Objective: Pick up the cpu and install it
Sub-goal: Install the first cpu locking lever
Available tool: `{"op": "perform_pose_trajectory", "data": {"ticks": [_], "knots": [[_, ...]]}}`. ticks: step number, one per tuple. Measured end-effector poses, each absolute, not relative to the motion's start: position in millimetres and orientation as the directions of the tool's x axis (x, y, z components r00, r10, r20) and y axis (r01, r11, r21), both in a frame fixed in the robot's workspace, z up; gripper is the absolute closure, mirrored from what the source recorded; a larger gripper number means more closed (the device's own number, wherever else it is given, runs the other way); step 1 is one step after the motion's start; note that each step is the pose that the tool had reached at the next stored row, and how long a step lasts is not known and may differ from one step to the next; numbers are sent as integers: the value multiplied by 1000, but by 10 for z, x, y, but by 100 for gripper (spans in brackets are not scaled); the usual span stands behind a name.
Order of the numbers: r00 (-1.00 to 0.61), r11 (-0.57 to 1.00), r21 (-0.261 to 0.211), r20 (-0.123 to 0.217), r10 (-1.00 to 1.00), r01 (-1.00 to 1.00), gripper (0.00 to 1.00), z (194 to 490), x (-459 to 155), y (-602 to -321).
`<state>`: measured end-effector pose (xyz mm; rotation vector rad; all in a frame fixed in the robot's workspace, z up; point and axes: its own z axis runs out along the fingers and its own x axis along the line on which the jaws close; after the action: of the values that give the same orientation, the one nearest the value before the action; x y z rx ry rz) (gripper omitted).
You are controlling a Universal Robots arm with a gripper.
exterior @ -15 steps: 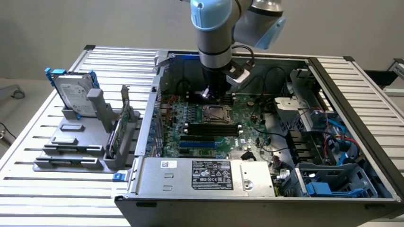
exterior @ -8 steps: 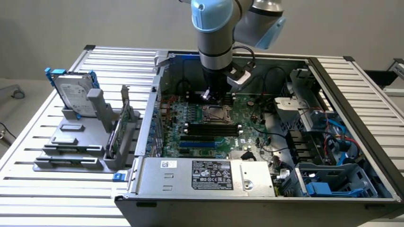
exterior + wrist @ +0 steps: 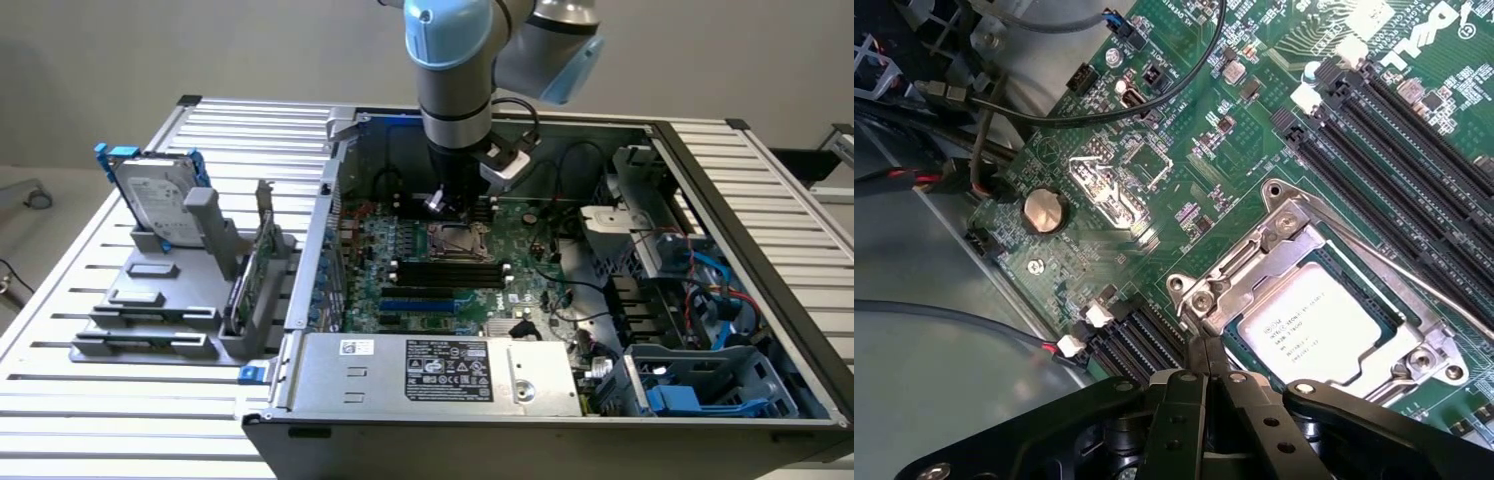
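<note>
The cpu (image 3: 1314, 325), a silver square chip with printed text, lies seated inside the dark metal-framed socket (image 3: 1254, 262) on the green motherboard (image 3: 1154, 170). The socket's frame lies down around the chip's edges, and a wire lever (image 3: 1374, 250) runs along one side. My gripper (image 3: 1210, 365) is shut with nothing between its black fingers. Its tips are at the socket's edge, beside the chip. In the exterior view the gripper (image 3: 447, 205) hangs low inside the open computer case, just above the socket (image 3: 461, 240).
Black memory slots (image 3: 1414, 150) flank the socket, and a coin cell (image 3: 1044, 211) and cables (image 3: 1154, 95) lie nearby. The power supply (image 3: 441, 370) fills the left and middle of the case's front. A hard drive with blue brackets (image 3: 154, 200) stands on a grey fixture (image 3: 140, 315) at the exterior view's left.
</note>
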<state>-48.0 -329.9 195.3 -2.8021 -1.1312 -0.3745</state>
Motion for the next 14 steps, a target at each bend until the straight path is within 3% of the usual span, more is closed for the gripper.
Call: {"op": "perform_pose_trajectory", "data": {"ticks": [14], "knots": [[694,-720,2,262,670,694,89,1947,-480,-3289]]}}
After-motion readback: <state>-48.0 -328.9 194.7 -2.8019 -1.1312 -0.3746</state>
